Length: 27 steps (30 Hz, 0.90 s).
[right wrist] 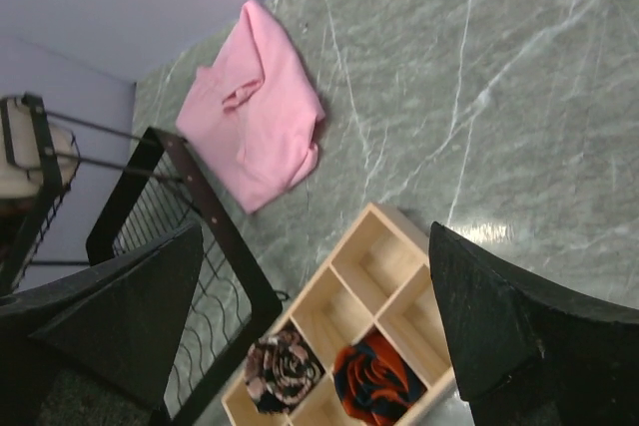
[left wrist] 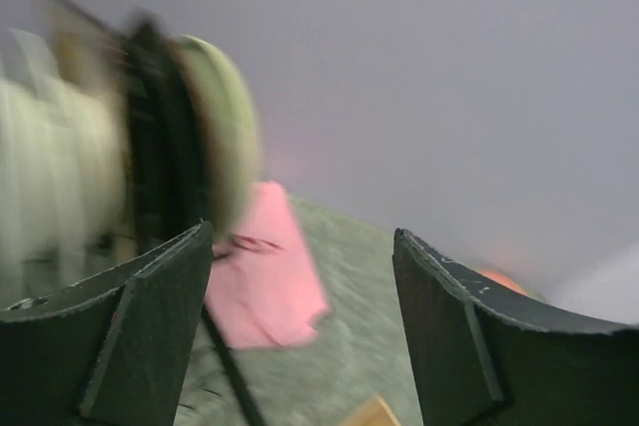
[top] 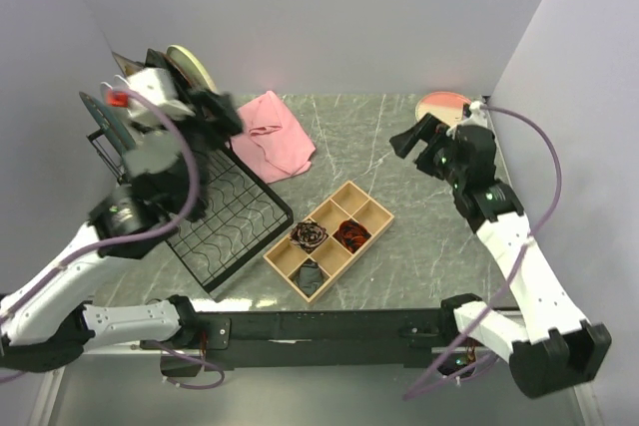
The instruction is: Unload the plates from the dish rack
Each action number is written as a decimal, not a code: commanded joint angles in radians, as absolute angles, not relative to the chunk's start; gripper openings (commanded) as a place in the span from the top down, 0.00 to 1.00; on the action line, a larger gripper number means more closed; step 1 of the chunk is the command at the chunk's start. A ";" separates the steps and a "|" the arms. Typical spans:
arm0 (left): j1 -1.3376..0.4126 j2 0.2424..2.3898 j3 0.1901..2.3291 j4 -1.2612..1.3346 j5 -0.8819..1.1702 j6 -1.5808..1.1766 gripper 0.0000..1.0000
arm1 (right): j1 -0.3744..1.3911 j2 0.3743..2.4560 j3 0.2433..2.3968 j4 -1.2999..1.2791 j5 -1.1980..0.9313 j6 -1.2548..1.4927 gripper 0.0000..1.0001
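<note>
The left claw (left wrist: 300, 331) is gaping wide with nothing between its fingers, hovering up at the far end of the rack (top: 235, 221); the plates (left wrist: 55, 177) standing there are blurring in its wrist view, and a cream-green one (left wrist: 225, 137), the nearest, is lying just to the claw's left without touching it. The right claw (right wrist: 315, 336) is also standing fully open and empty above the worktop (right wrist: 519, 97), well apart from the rack; a pink plate (top: 442, 105) is lying flat near it, toward the far right corner.
</note>
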State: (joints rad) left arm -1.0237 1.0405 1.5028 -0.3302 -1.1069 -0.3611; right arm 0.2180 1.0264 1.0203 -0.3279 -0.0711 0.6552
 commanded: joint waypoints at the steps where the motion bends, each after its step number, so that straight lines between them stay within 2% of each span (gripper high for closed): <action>1: -0.853 1.002 1.562 -0.558 -1.185 -0.419 0.24 | 0.264 0.898 0.937 -0.293 -0.078 0.603 0.00; 4: -0.741 0.997 1.581 -0.596 -1.121 -0.437 0.26 | 0.290 0.819 0.865 -0.269 -0.121 0.577 0.00; 8: -0.592 1.097 1.722 -0.817 -1.134 -0.532 0.24 | 0.302 0.785 0.827 -0.256 -0.120 0.575 0.00; 13: -0.377 1.045 1.657 -0.742 -1.042 -0.474 0.25 | 0.311 0.762 0.825 -0.256 -0.114 0.574 0.00; 16: -0.200 1.066 1.641 -0.765 -0.881 -0.466 0.27 | 0.313 0.746 0.818 -0.250 -0.103 0.574 0.00; 21: -0.009 1.080 1.575 -0.738 -0.611 -0.471 0.34 | 0.313 0.744 0.811 -0.235 -0.127 0.574 0.00; 25: 0.046 1.060 1.539 -0.700 -0.557 -0.471 0.43 | 0.311 0.746 0.804 -0.229 -0.130 0.575 0.00; 27: 0.064 1.061 1.540 -0.710 -0.552 -0.474 0.45 | 0.313 0.744 0.802 -0.224 -0.130 0.574 0.00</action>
